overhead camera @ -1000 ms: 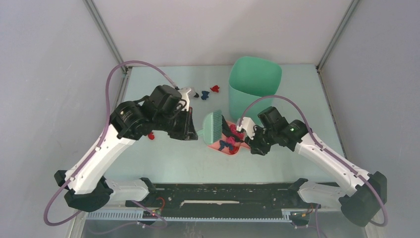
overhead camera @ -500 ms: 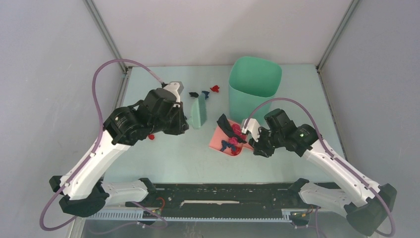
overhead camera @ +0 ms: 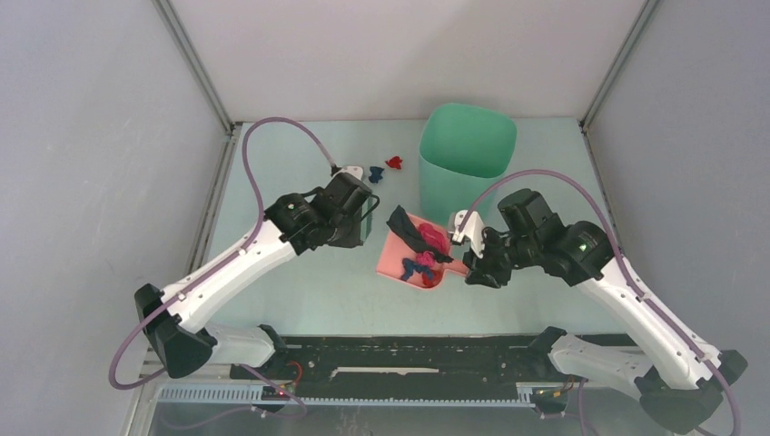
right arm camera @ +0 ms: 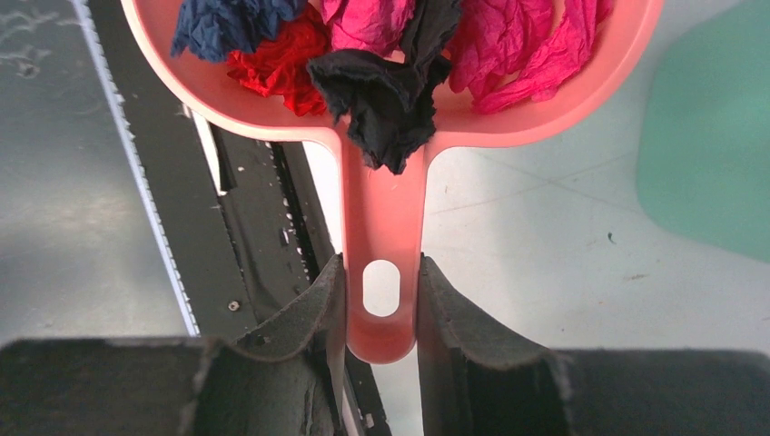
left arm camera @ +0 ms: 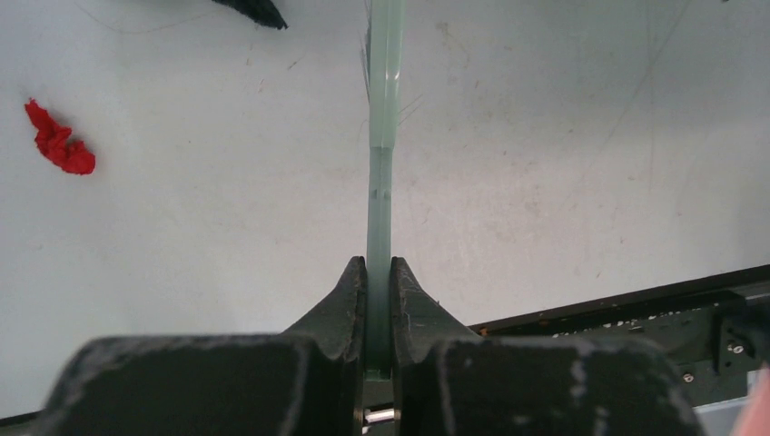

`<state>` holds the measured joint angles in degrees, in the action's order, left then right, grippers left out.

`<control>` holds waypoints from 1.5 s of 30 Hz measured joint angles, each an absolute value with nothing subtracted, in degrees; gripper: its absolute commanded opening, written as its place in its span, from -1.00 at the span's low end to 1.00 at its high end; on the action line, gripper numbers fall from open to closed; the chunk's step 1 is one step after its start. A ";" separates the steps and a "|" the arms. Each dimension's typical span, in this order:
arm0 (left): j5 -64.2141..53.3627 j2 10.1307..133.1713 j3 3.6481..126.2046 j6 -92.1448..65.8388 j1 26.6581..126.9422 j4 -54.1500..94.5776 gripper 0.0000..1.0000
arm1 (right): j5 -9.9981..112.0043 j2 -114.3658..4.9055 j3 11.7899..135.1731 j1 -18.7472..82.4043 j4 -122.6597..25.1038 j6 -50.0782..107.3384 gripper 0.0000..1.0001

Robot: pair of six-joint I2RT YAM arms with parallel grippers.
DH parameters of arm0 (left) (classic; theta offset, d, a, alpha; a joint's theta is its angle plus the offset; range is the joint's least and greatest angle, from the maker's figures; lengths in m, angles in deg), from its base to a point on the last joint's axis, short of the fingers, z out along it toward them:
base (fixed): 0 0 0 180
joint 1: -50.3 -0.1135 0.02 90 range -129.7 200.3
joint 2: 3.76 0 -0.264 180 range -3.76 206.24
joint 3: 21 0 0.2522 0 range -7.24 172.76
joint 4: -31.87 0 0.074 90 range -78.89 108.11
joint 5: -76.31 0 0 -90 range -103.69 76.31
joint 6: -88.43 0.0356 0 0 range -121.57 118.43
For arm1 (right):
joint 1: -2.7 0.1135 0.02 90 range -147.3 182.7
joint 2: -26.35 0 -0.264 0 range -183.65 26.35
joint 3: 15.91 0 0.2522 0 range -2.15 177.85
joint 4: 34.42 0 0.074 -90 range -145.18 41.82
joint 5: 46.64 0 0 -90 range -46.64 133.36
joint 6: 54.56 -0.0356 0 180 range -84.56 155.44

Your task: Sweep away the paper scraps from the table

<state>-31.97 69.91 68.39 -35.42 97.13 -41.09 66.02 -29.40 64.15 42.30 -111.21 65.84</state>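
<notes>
- Top view: the left gripper is carrying the green brush away from the pink dustpan, where it was a second ago, toward the back of the table. The right gripper is holding the dustpan in front of the mint bin.
- This likely means one batch is gathered and the brush is heading for the rest. Three paper scraps are lying loose near the back, left of the bin.
- The dustpan is holding a pile of red, pink, blue and black bits. The bin's inside is looking empty from here.
- Left wrist view: the jaws are pressing together on the brush's thin handle, seen edge-on. A red scrap is sitting on the table off to one side, apart from the bristles.
- Right wrist view: the jaws are clamping the dustpan's handle. The pan is carrying crumpled scraps, and a black one is hanging over onto the handle and could slip off if tipped.
</notes>
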 measured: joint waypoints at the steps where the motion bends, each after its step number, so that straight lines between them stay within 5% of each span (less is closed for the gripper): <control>1: -31.55 69.98 68.39 -35.16 96.89 -40.46 -1.00 | 66.74 -29.68 65.37 42.40 -111.47 65.73 -1.00; 28: -27.86 66.02 60.59 -31.48 90.51 -31.65 -1.00 | 72.53 -49.02 101.39 35.65 -132.50 71.17 -1.00; 45: -15.88 57.52 47.50 -30.98 90.40 -23.34 -1.00 | 54.26 -68.91 132.76 26.36 -137.59 66.21 -1.00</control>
